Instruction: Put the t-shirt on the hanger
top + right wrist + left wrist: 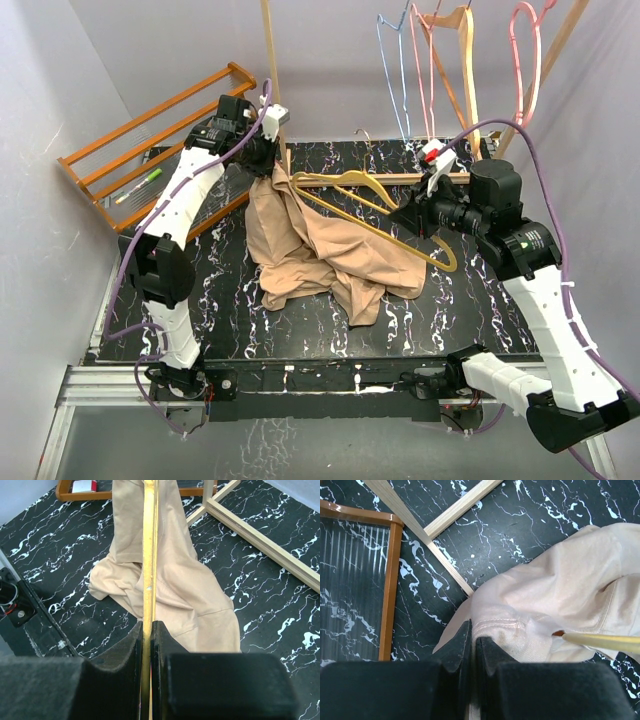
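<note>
Between the fingers of the left gripper (472, 630): a stitched edge of the large, plain tan-beige fabric t-shirt (560, 590), pinched tight, jaws almost touching. Just right of that grip, an end of the thin mustard-yellow clothes hanger (605, 641), against the cloth. Beyond the fingers, black white-veined marble tabletop (520, 525) and crossing pale wooden strips (445, 560). Further left, an orange-brown framed rack (391, 580).

From overhead: left gripper (270, 150) raised over the far left of the table, holding the top of the garment up. Rest of the t-shirt (320, 250) hanging below it and heaped in folds on the tabletop (230, 290), toward the near side.

Right gripper (147, 627) clenched on the hanger (150, 555), with the thin yellow bar running straight out from between its fingers. T-shirt (170, 580) directly ahead of and below this gripper, spread on the marble under the bar.

From overhead again: right gripper (412, 218) just right of the fabric heap. Hanger (352, 177) reaching leftward from it toward the left gripper, across the upper part of the cloth, with its other end curving out past the gripper toward the near right.
</note>
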Available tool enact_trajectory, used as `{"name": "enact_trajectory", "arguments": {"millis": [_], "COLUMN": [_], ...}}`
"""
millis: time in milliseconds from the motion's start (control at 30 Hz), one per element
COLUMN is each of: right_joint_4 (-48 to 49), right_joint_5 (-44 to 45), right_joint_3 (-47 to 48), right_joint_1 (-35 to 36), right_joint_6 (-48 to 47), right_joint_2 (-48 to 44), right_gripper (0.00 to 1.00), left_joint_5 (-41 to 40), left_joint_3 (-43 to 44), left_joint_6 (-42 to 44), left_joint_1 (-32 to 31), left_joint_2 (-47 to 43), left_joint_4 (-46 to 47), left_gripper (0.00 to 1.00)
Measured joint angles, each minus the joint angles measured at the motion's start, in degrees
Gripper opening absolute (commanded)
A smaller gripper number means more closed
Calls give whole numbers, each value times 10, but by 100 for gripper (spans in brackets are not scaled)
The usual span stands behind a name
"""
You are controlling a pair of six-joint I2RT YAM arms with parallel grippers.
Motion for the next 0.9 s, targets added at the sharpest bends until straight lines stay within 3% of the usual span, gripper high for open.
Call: {"name": "enact_trajectory", "arguments": {"millis": [367,900], "right_joint_4": [-3,14], "right_joint_5": [-10,8], "right_joint_3": [-19,-35], "right_joint_1": [11,15], "right_joint_6": [-5,-10], "right_joint_2": [2,4], "right_gripper": [8,8], "left_joint_5": [6,27], "left_joint_3": [52,34], "left_joint_6": [0,22], "left_joint_1": [3,4], "left_joint_2": [20,21], "left_joint_4": [-16,-49], "left_gripper": [0,0]}}
